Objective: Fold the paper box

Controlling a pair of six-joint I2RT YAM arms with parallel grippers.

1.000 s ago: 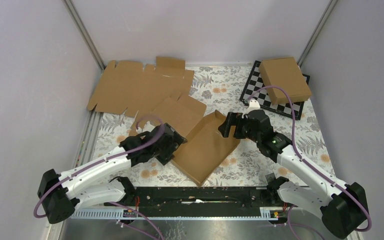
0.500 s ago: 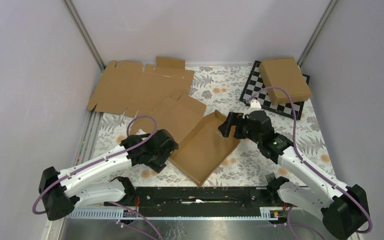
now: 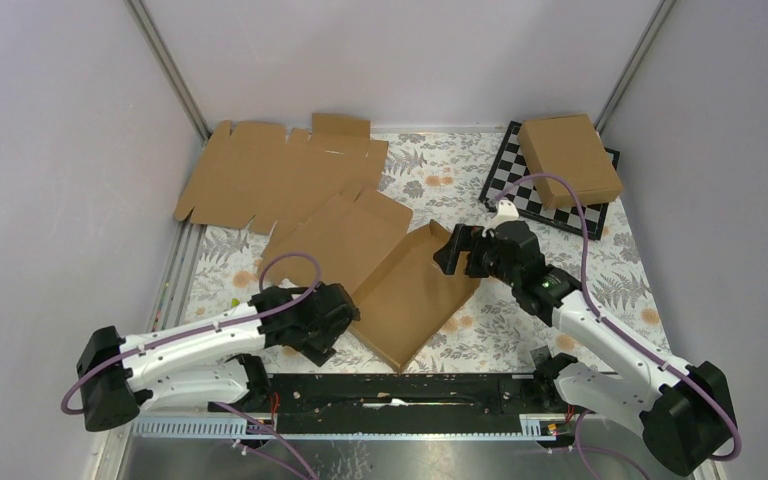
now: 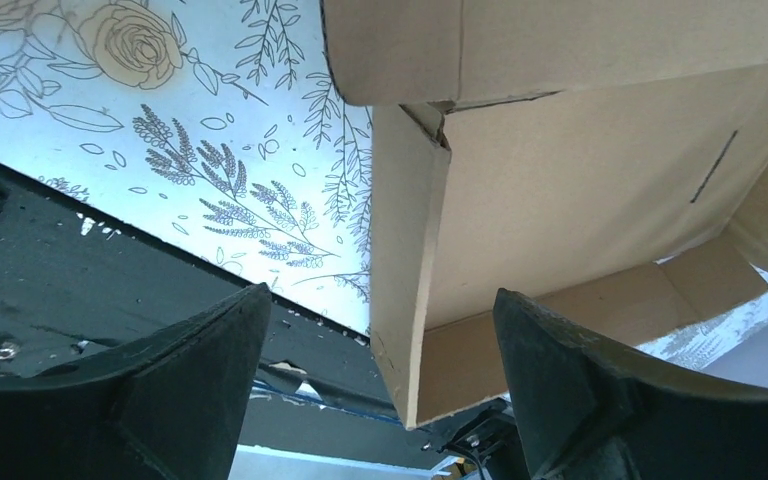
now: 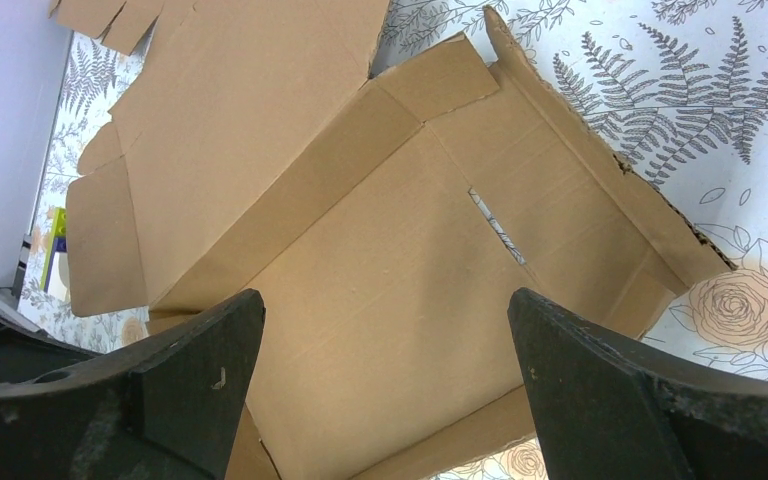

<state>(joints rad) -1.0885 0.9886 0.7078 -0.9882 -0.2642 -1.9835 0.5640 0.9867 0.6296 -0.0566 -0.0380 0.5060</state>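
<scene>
Apparently left end effector (image 3: 346,318) is closing on paper box (image 3: 415,290).

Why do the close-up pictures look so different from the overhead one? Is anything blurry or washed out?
Top view: soft, even light, the paper box sharp, faint shadows. Left wrist view: the flowered cloth looks bluish and washed out, the left gripper's fingers dark and soft-edged. Right wrist view: box crisp, the right gripper's fingers nearly black silhouettes.
</scene>
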